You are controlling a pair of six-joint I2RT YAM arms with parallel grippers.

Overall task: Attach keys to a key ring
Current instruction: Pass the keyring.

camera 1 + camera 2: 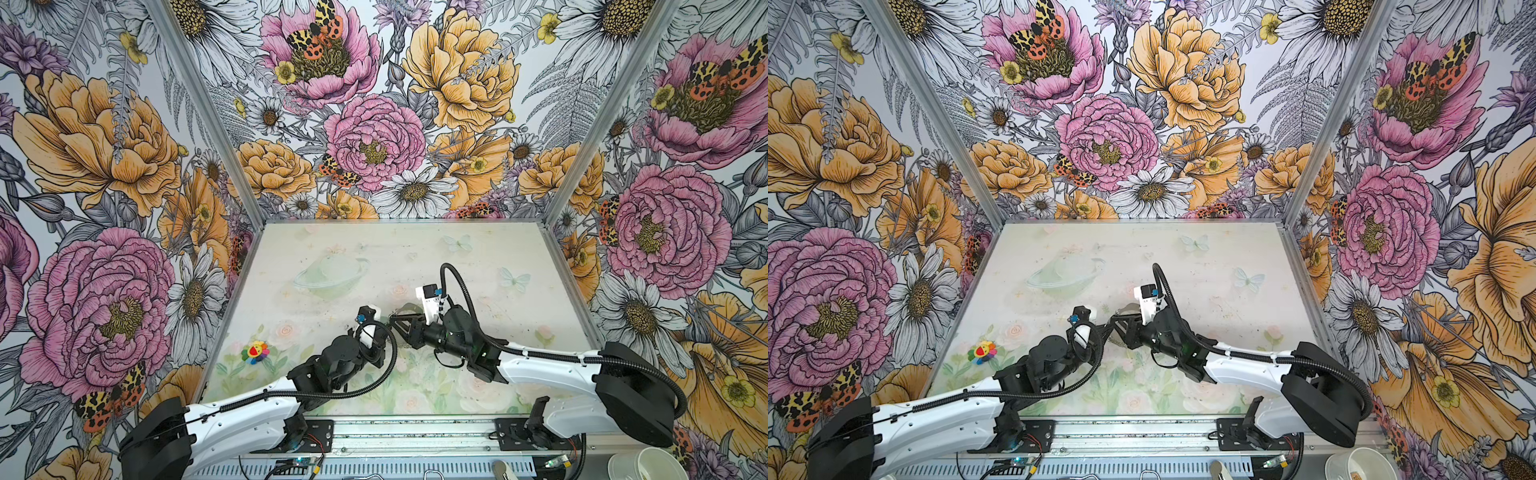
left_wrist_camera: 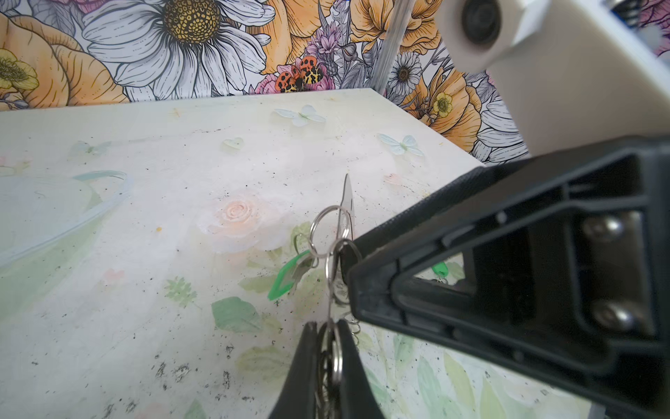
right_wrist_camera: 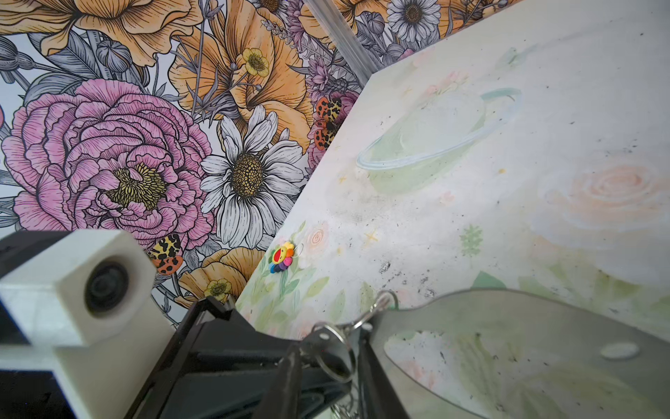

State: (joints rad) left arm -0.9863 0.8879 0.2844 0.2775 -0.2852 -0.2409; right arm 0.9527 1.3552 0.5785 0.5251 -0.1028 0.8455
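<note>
Left gripper is clamped on wire rings, lower centre of the left wrist view. Right gripper straddles one ring; its grip cannot be determined. The key ring occupies that view's lower right. A green-tagged key hangs mid-frame.

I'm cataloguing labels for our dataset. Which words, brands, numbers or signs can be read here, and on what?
No text can be read in any view.
green tag: no writing visible.
key ring: plain grey plate, no marking visible.
white cup: a brown mark inside, too small to read.
</note>
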